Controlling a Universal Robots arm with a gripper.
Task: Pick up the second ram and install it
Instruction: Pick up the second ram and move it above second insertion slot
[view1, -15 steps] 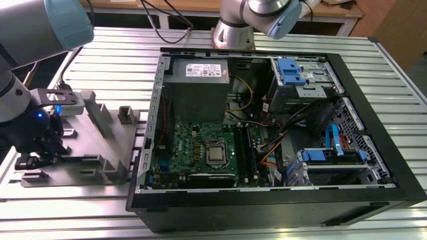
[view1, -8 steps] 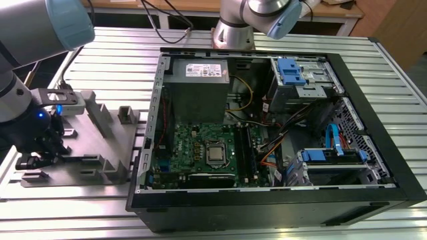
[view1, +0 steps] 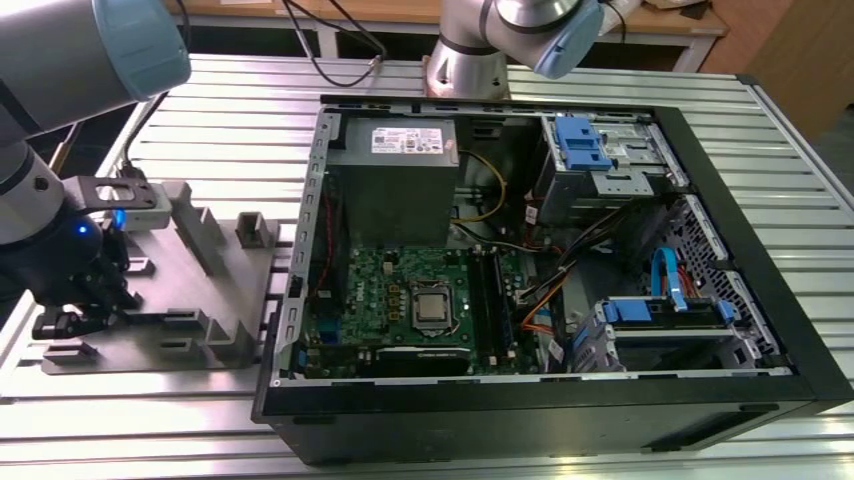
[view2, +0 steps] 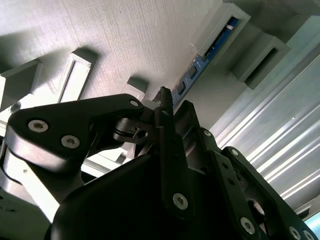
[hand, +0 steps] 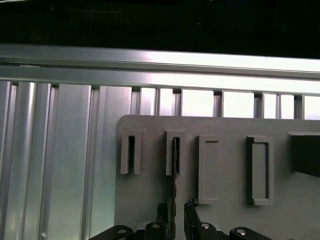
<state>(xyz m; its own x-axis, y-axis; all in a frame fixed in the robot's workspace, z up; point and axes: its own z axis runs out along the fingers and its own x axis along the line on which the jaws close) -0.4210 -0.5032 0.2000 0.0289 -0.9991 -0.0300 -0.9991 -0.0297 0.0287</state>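
Now gripper (hand: 175, 209) straddles ram (hand: 175, 155) in tray (hand: 142, 197) slot, jaws apart, not gripping; centre on flat faces, clamp squarely, no tilt.

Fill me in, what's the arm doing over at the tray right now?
The arm's gripper is down at the grey holder tray, on the exterior view's left of the open computer case. In the first wrist view it sits right at the ram stick, which stands on edge in a tray slot. Whether it grips the stick cannot be told. The stick is not yet in the case.
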